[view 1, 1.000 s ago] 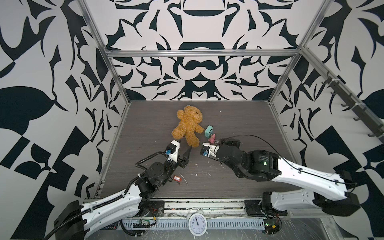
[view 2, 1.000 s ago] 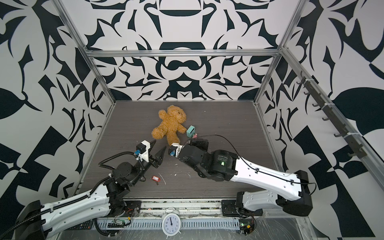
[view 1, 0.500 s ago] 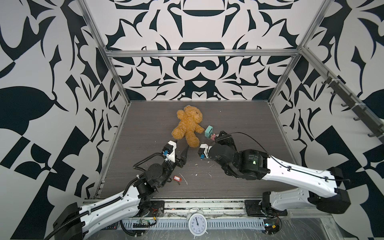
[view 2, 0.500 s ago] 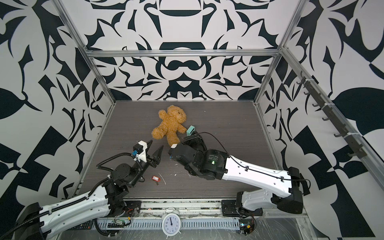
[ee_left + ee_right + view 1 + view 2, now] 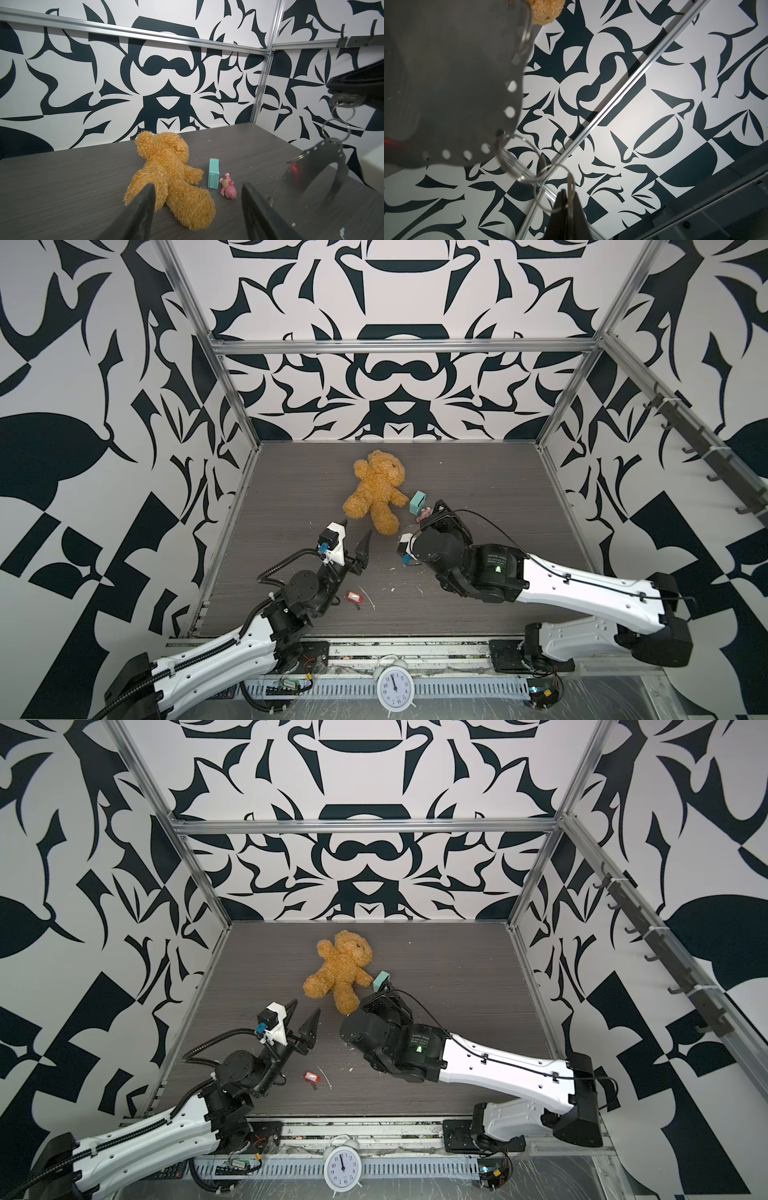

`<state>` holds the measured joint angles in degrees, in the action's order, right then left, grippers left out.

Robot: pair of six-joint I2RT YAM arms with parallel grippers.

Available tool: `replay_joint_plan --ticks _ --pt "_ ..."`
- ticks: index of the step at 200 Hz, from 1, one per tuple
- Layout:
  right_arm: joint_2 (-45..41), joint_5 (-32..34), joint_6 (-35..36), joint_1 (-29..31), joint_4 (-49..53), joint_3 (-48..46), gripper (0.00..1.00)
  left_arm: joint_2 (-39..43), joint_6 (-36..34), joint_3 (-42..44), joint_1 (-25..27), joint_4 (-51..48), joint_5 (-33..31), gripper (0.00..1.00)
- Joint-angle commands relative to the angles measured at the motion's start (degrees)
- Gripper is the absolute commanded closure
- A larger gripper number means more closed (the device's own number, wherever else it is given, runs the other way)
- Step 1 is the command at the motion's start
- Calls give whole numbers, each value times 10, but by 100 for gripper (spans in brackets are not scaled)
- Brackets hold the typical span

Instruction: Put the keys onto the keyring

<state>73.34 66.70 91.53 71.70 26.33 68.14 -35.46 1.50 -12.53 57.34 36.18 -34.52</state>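
A red tag key point(image 5: 354, 596) point(image 5: 311, 1076) lies on the dark table beside my left arm, behind its gripper. The left gripper point(image 5: 356, 529) point(image 5: 306, 1007) point(image 5: 197, 187) is open and empty, pointing at the teddy bear's leg. My right gripper point(image 5: 566, 194) point(image 5: 342, 95) is shut on the keyring point(image 5: 550, 187), a small silver ring point(image 5: 340, 110) linked to another point(image 5: 335, 131). From these the grey strap point(image 5: 446, 83) point(image 5: 311, 172) with dotted edges hangs clear of the table. In both top views the right wrist hides its fingers.
A tan teddy bear point(image 5: 376, 489) point(image 5: 166, 172) lies mid-table, with a teal box point(image 5: 417, 502) point(image 5: 213, 176) and a small pink toy point(image 5: 228, 187) next to it. White scraps point(image 5: 368, 597) dot the front of the table. A white alarm clock point(image 5: 394, 686) stands below the front edge.
The right arm has drawn left and turned its wrist while keeping hold of the keyring. The left gripper has shifted slightly left and back, still open.
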Motion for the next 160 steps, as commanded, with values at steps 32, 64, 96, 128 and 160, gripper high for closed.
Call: replay_joint_plan --ticks 32,64,96,128,160 --pt "-74 -36 106 -17 -183 -86 100 14 -2 6 -2 1 -8 30" --pt "-77 -41 100 -17 -166 -88 100 3 -8 4 -2 7 -8 30" --pt "-63 -26 119 -17 -163 -74 100 1 -8 1 -2 6 -8 30" --pt "-56 -33 104 -18 -159 -74 100 4 -6 3 -2 3 -8 30" --pt "-45 -51 72 -18 -161 -82 100 10 -2 4 -2 0 -11 29"
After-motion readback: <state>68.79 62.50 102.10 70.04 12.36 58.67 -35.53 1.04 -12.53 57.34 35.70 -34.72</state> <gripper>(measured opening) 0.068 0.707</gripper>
